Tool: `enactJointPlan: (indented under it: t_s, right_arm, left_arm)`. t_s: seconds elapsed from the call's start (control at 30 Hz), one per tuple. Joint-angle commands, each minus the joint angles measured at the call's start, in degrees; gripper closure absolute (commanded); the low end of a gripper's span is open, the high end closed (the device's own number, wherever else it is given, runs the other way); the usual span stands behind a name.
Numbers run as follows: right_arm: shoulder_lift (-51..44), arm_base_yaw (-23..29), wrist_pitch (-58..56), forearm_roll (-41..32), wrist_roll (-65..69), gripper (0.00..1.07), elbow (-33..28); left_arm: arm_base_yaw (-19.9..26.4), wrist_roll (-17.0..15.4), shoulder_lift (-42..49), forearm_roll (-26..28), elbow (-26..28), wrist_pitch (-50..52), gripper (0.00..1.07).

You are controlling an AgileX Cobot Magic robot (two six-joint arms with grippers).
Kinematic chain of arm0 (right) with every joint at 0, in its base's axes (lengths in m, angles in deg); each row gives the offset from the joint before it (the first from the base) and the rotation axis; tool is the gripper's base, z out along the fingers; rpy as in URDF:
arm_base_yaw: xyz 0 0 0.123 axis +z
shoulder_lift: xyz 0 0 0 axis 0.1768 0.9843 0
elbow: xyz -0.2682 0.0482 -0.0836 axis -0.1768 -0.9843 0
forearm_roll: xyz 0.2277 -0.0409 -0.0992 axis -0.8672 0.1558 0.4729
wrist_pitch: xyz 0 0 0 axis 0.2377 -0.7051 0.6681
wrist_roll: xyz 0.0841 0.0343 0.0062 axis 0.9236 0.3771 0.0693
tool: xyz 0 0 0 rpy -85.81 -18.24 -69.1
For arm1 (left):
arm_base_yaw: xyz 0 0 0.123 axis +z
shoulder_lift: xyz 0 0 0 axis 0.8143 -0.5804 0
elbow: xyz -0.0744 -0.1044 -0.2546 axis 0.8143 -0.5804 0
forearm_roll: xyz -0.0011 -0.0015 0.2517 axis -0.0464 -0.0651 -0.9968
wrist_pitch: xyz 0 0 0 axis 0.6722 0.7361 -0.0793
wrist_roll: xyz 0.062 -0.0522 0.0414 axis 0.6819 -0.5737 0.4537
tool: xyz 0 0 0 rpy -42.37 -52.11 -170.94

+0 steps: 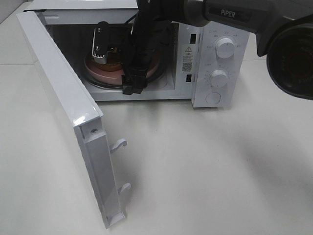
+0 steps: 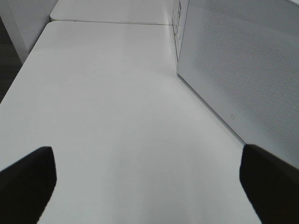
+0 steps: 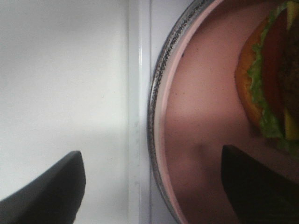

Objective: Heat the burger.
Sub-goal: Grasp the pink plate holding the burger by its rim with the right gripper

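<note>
Inside the microwave [image 1: 210, 63], the right gripper [image 3: 149, 154] hangs spread near the burger [image 3: 271, 79].

White table [image 1: 220, 171]; open microwave [image 1: 205, 90] standing on it.

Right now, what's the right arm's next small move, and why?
Probably close the right pincer: its jaws stand open either side of the rim of the plate, the burger sits on it inside the microwave, whose door is open.

White table [image 1: 220, 171] under soft even light, dark floor [image 2: 5, 70] beside it
</note>
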Motion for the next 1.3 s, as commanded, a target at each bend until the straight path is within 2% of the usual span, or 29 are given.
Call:
enactJointPlan:
  t_s: [0.03,1.3]
  right_arm:
    - [0.57,-0.29,1.03,0.86,0.69,0.28,0.29]
    - [4.3,-0.29,7.22,2.01,0.8,0.31,0.34]
  left_arm:
    - [0.11,0.0,0.97,0.06,0.06,-0.17,0.06]
    - [0.11,0.0,0.97,0.06,0.06,-0.17,0.06]
